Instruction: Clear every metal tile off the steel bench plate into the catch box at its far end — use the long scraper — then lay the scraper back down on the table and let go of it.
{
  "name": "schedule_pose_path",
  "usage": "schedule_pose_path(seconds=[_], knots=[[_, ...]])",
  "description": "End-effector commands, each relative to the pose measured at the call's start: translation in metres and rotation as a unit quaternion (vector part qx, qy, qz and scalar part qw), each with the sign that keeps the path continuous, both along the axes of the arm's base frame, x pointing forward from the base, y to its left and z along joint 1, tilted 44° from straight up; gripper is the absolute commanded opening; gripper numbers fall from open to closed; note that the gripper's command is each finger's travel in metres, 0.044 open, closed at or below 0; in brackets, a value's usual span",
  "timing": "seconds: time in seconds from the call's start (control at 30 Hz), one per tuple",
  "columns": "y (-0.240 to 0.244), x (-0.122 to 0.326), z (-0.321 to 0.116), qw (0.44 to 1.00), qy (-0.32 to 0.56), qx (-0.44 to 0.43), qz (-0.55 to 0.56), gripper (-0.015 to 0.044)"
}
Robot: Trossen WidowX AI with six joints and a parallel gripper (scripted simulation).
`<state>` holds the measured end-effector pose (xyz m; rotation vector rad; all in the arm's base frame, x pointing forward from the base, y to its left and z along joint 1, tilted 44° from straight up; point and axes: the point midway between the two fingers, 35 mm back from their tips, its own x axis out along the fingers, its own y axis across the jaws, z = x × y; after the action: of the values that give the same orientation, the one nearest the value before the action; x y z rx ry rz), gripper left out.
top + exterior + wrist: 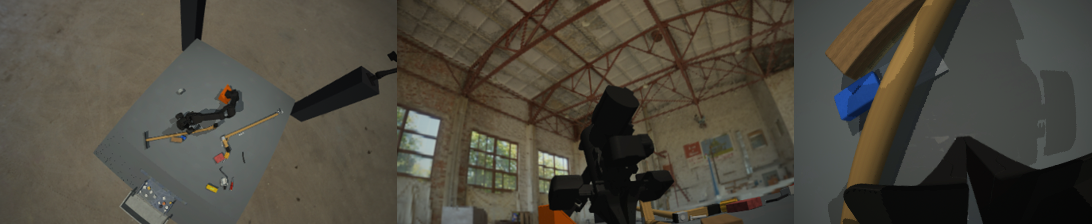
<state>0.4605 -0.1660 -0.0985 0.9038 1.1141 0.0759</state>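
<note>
The long scraper (167, 137) (894, 100) lies on the table, its wooden handle running right from a dark crosswise blade (146, 140). My gripper (190, 130) (962, 142) is shut and empty. Its fingertips are beside the handle in the wrist view, to its right, and one finger's body overlaps the handle in that view. Whether they touch is unclear. The steel bench plate (161, 189) is at the lower left of the top view, with several small white, orange and dark tiles (163, 198) on it. The catch box (147, 210) adjoins its far end.
A wooden block (176, 140) (869, 37) and a blue piece (183, 138) (858, 96) lie beside the scraper handle. Another long wooden-handled tool (252, 126), a hammer (225, 142), a red block (219, 158) and a yellow block (212, 188) lie to the right. An orange object (225, 94) is by the arm's base.
</note>
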Motion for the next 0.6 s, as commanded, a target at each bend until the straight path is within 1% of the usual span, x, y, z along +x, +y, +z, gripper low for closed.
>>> schedule_pose_path(seconds=[0.0, 0.57], knots=[[0.000, 0.001, 0.000, 1.000, 0.001, -0.002, -0.003, 0.0000], [0.005, 0.014, 0.008, 1.000, 0.001, -0.002, -0.003, 0.0000]])
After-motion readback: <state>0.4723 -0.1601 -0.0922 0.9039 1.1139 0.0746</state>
